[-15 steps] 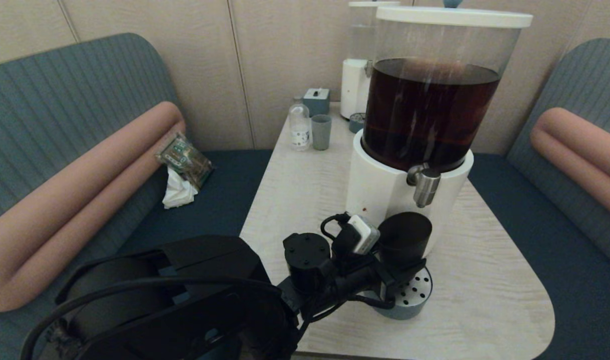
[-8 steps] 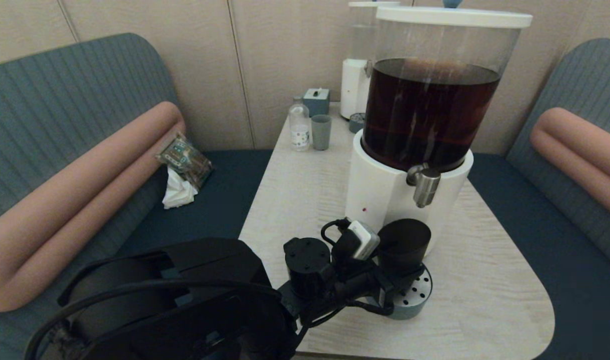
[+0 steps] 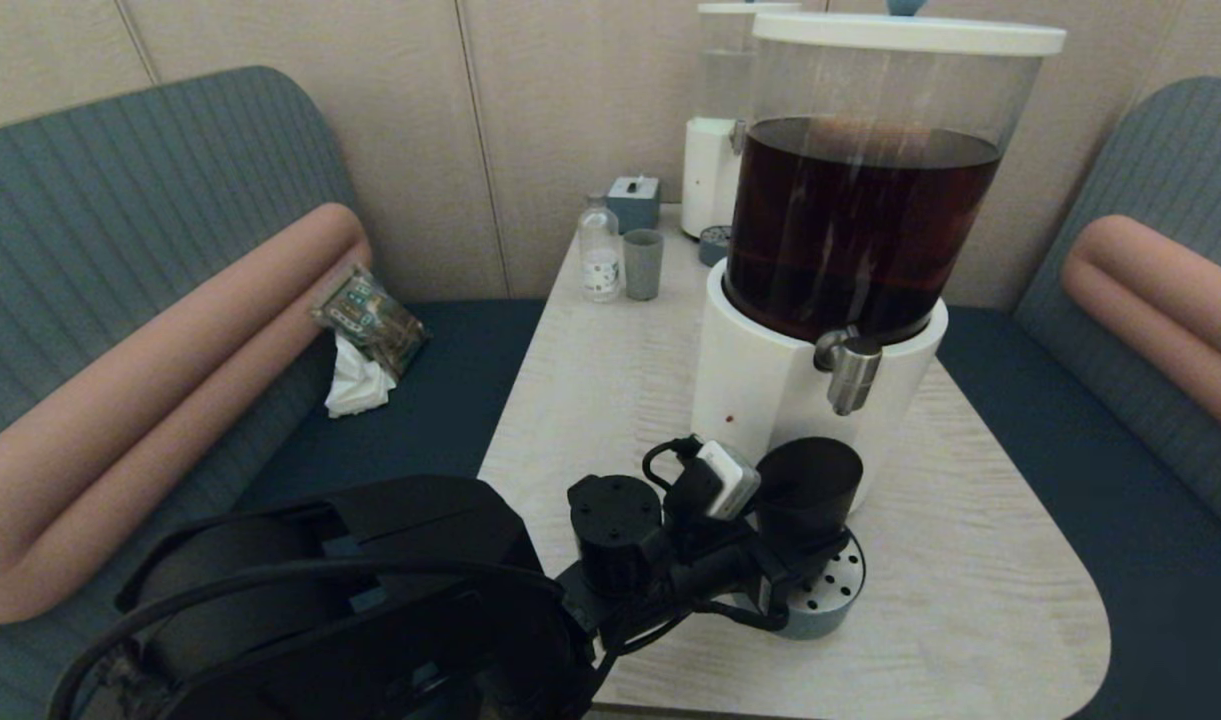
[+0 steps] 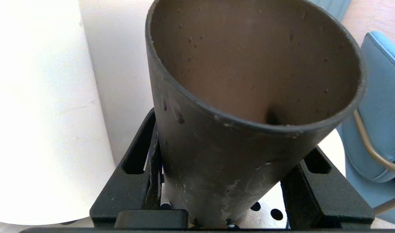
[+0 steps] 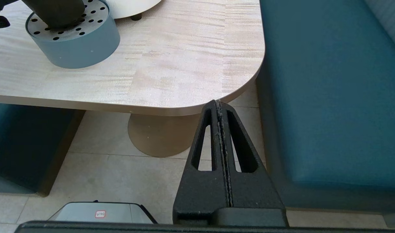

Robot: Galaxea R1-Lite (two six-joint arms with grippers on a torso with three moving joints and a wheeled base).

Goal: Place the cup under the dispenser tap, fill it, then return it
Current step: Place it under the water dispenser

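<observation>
No legible writing — cup (image 3: pixel 808 482) in left tool (image 3: pixel 785 560)

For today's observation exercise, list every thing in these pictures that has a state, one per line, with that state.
Cup: upright on the drip tray, empty, held.
Left end effector: shut on the cup.
Right end effector: shut, empty, parked off the table edge.
Tap: no flow seen.
Big dispenser: lid on, over half full of dark liquid.
Bottle: upright.
Grey cup: upright.
</observation>
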